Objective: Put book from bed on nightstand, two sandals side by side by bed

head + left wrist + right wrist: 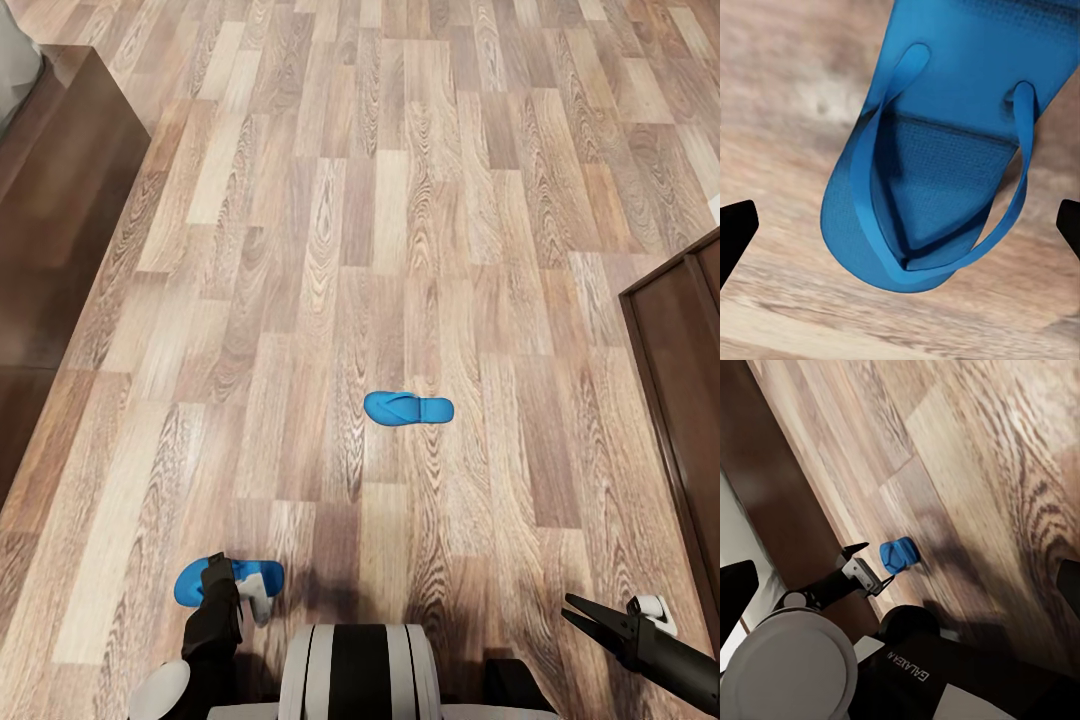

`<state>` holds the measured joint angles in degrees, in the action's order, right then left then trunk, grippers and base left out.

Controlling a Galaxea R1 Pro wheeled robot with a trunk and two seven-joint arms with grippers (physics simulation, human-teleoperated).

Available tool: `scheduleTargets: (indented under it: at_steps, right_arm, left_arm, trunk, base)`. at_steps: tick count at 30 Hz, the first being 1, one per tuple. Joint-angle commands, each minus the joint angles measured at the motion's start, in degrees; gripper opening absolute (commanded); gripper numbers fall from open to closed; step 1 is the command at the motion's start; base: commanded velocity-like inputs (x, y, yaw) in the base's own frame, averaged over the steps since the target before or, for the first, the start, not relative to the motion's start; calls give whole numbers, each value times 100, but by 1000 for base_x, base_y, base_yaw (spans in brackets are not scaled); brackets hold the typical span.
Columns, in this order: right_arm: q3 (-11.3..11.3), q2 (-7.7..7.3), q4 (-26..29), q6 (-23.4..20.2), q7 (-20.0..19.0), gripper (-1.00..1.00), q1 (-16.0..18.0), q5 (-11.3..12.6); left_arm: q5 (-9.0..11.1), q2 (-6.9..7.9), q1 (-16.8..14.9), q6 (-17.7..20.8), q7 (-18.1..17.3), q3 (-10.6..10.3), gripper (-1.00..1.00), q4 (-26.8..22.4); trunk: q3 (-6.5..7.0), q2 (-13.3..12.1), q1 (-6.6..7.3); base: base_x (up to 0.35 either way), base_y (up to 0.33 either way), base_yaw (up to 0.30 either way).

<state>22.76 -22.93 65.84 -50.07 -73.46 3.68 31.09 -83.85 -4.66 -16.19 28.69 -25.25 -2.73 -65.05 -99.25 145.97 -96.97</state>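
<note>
Left gripper (900,225) spread wide above near sandal (945,150), nothing gripped, right gripper (590,617) opened, empty, second sandal (408,408) lying apart on floor (300,250).

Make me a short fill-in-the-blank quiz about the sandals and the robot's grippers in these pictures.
1. The number of blue sandals on the wood floor is ___.
2. The near sandal lies under the ___ gripper.
3. Both sandals, near and far sandal, are coloured ___.
4. The right gripper holds ___.

Missing words: two; left; blue; nothing
</note>
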Motion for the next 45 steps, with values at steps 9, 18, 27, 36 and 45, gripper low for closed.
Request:
scheduleTargets:
  at_steps: [9, 18, 27, 36, 45]
  right_arm:
    - [7, -1, -1, -38, -9, 100, 1, 20]
    - [8, -1, -1, -38, -8, 100, 1, 20]
    - [6, -1, -1, -38, -5, 100, 2, 20]
    - [7, -1, -1, -38, -8, 100, 1, 20]
    - [7, -1, -1, -38, -5, 100, 3, 20]
  left_arm:
    - [-61, 0, -3, 21, -50, -8, 100, -25]
    - [-66, 4, -5, 23, -50, -8, 100, -31]
    - [-70, 9, -2, 23, -48, -8, 100, -25]
    - [-70, 14, -4, 23, -48, -8, 100, -28]
    - [-70, 21, -4, 23, -49, -8, 100, -33]
  trunk:
    - [-3, 1, 1]
    - [-3, 1, 1]
    - [-3, 1, 1]
    - [-3, 1, 1]
    - [-3, 1, 1]
  base:
    - [0, 0, 0]
    - [18, 0, 0]
    - [17, 0, 0]
    - [37, 23, 0]
    - [20, 15, 0]
